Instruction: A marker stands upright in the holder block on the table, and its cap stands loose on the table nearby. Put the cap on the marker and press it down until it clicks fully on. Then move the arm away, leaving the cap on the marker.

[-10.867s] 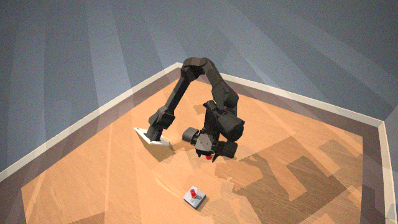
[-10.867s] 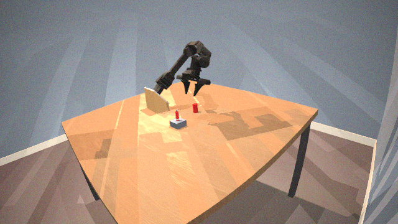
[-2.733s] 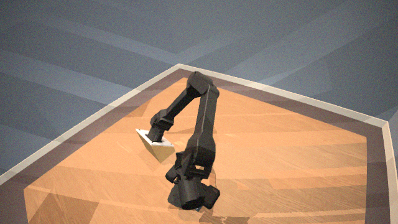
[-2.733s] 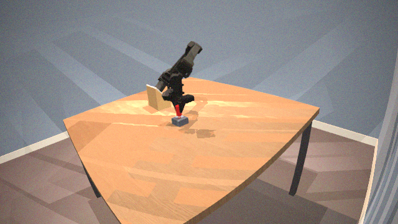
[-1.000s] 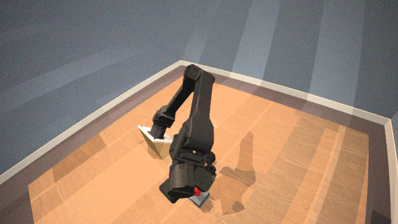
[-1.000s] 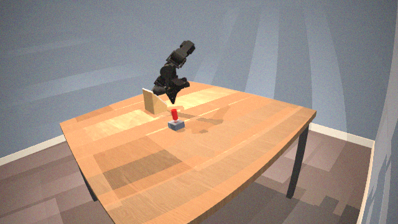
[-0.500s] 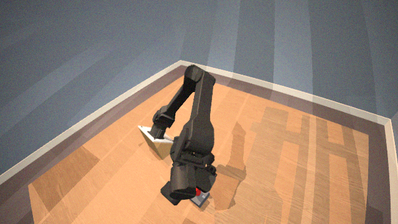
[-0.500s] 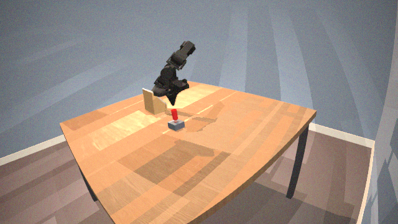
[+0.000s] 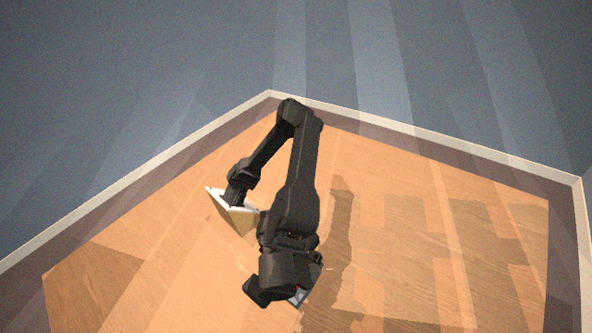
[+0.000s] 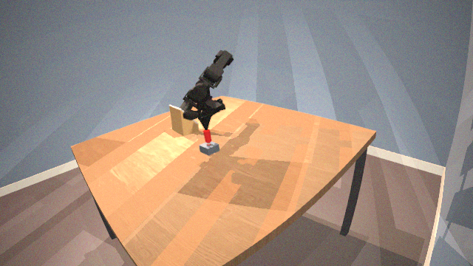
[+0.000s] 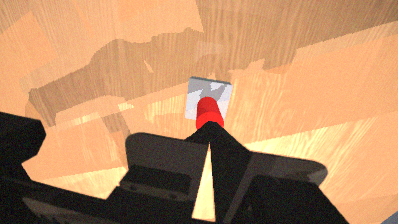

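Note:
A red cap (image 10: 207, 136) (image 11: 209, 112) stands upright over the grey holder block (image 10: 209, 148) (image 11: 222, 92) near the middle of the table. The marker itself is hidden under the cap. My gripper (image 10: 205, 127) (image 11: 211, 125) is shut, its fingertips meeting in a point right above the cap's top; nothing is between them. I cannot tell whether the tips touch the cap. In the top view the arm covers most of the cap, and only a corner of the holder block (image 9: 298, 297) shows below the wrist.
The arm's base sits on a tan wedge-shaped mount (image 9: 233, 214) (image 10: 179, 120) at the back of the wooden table (image 10: 259, 177). The table's edges fall away to the floor on all sides.

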You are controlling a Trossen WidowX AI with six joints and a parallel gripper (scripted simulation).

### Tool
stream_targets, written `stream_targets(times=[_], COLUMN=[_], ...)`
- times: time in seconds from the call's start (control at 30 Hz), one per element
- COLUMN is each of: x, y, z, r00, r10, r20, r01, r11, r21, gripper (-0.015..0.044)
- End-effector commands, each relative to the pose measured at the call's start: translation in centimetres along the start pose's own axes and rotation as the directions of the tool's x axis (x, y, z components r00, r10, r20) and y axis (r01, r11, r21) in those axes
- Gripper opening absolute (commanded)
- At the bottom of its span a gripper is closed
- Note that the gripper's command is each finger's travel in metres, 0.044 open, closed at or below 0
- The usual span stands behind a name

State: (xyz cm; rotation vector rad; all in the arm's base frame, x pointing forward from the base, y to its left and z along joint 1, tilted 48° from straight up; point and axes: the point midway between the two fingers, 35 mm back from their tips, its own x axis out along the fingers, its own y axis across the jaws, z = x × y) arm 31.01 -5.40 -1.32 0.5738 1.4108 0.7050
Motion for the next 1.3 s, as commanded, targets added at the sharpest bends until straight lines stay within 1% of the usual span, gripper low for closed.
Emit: stream_targets(times=[0.0,0.17,0.2,0.4,0.47,0.6,0.67,0.77,1.27], x=[0.7,1.3,0.7,0.4,-1.5,-7.3,-8.2,-8.2,-8.2], y=[0.1,0.2,0.0,0.0,-0.2,-0.2,-0.1,-0.1,-0.1], z=[-0.1,-0.1,0.0,0.1,0.3,0.1,0.0,0.0,0.0], r00=[1.0,1.0,1.0,1.0,1.0,1.0,1.0,1.0,1.0], r10=[0.007,0.008,0.0,0.0,-0.003,-0.003,-0.002,-0.002,-0.002], r20=[-0.002,-0.002,0.004,0.004,0.004,0.002,0.002,0.002,0.002], r01=[-0.007,-0.008,0.0,0.0,0.003,0.003,0.002,0.002,0.002], r11=[1.0,1.0,1.0,1.0,1.0,1.0,1.0,1.0,1.0], r21=[0.006,0.006,0.001,0.002,0.002,0.004,0.003,0.003,0.003], gripper=[0.0,0.0,0.0,0.0,0.0,0.0,0.0,0.0,0.0394])
